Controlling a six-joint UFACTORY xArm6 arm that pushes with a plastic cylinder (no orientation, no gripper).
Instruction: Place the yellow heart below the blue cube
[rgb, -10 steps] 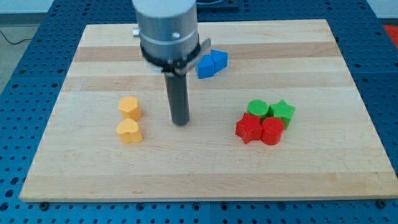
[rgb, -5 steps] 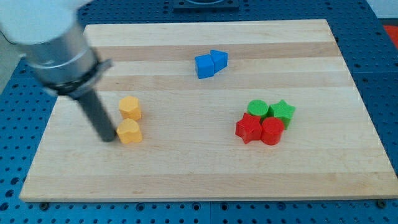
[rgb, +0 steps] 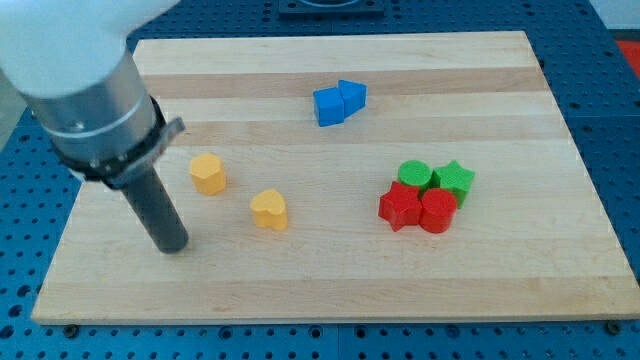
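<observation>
No pincer on this rig, so nothing is open, closed or holding; I only have my tip (rgb: 172, 246), the lower end of the dark rod, resting on the counter (rgb: 500, 280) toward the view's left and lower part. It is apart from every block. The yellow heart (rgb: 269, 210) lies to the view's right of my tip and a little higher, with bare wood between them. The other yellow block (rgb: 208, 174), which looks hexagonal, sits up and to the view's left of the heart, near it but not touching. The blue cube (rgb: 328, 106) is near the view's top centre, touching a second blue block (rgb: 351, 95) on its right side. My judgement is that the heart belongs directly under the cube, so it needs to travel rightward and somewhat upward. To do that well I would bring my tip to the heart's lower-left side and push through its middle along that diagonal, slowly, since an off-centre contact would probably spin it or let it slip aside. I would stop short of the cube, and keep clear of the red and green cluster (rgb: 425, 195) at the view's right.
</observation>
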